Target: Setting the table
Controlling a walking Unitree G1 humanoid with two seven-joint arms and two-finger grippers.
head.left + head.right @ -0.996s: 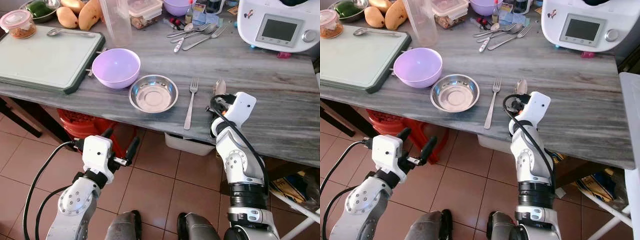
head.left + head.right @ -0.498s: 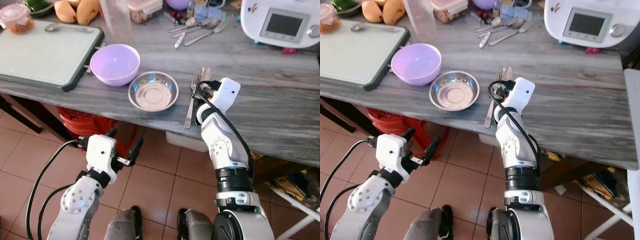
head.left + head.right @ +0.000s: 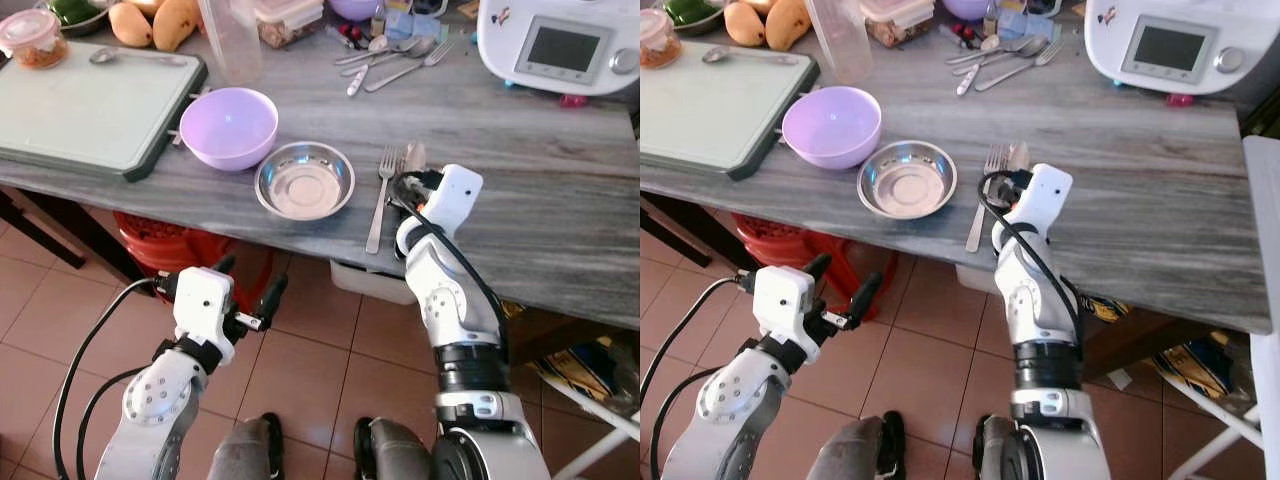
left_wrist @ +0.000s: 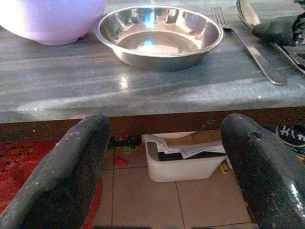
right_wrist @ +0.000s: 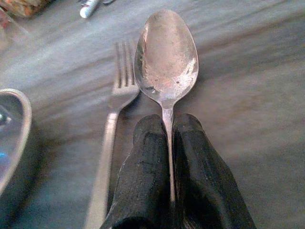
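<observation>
My right gripper (image 5: 167, 126) is shut on the handle of a steel spoon (image 5: 167, 62), which lies low over the grey table with its bowl pointing away. A fork (image 3: 380, 200) lies just left of the spoon, almost touching it. Left of the fork stands a shallow steel bowl (image 3: 304, 181) near the table's front edge, and a purple bowl (image 3: 228, 128) sits beyond it to the left. My left gripper (image 3: 248, 275) hangs open below the table edge, facing the steel bowl (image 4: 159, 36), with nothing between its fingers.
A green-rimmed cutting board (image 3: 90, 105) lies at the far left. At the back are a clear tumbler (image 3: 232, 40), several loose cutlery pieces (image 3: 390, 65) and a white kitchen machine (image 3: 560, 45). Under the table are a red stool (image 3: 170, 250) and a white box (image 3: 375, 285).
My right gripper has carried the spoon leftward, from a gap away to close beside the fork. The head camera shifted a little. The left arm has barely moved.
</observation>
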